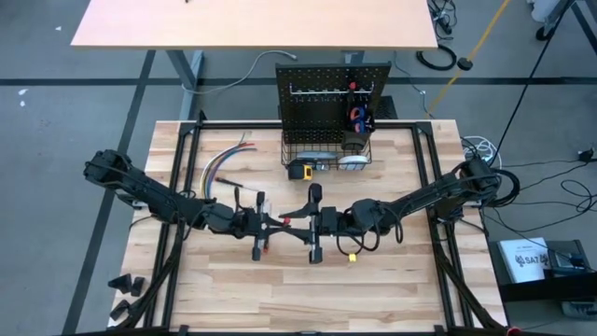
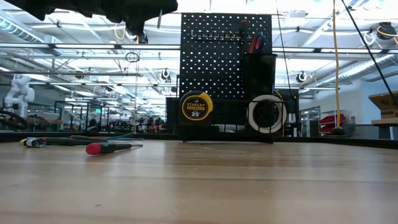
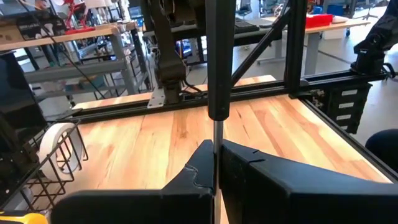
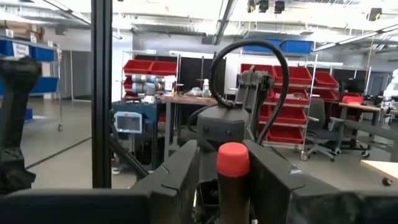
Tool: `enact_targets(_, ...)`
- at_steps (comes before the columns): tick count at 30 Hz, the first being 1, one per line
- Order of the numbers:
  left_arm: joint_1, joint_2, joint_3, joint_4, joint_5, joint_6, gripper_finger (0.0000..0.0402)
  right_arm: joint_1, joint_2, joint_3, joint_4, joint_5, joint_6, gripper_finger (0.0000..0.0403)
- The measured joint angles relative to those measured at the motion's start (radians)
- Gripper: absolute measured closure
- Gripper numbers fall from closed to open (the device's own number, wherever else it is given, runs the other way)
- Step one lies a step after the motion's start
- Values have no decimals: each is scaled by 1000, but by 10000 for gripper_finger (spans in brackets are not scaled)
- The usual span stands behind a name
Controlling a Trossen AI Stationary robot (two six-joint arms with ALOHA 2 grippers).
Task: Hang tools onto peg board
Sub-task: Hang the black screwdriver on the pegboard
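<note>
Centrally, left gripper (image 3: 216, 163) pinches a screwdriver's (image 3: 217, 81) thin steel shaft; right gripper (image 4: 231, 163) jaws flank its red-capped black handle over pale planked tabletop (image 1: 392, 280).

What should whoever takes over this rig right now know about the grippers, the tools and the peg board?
Left gripper: shut on the metal shaft of a screwdriver, held above mid-table.
Right gripper: at a red-capped handle, seemingly the same screwdriver's.
Peg board: upright at the table's far edge, with the tape measure hung on the outside front of its basket.
Done: tape measure stored.
Left: hang the held screwdriver. A second screwdriver lies on the table, not yet picked up.
</note>
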Motion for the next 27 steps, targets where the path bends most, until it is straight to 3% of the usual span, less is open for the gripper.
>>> enact_targets(15,1,0,0,10,44,4,396,1,-60,0,-129,-6,-22,315)
enact_targets(27,1,0,0,8,51,4,396,1,-76,1,-193,-8,-39,242)
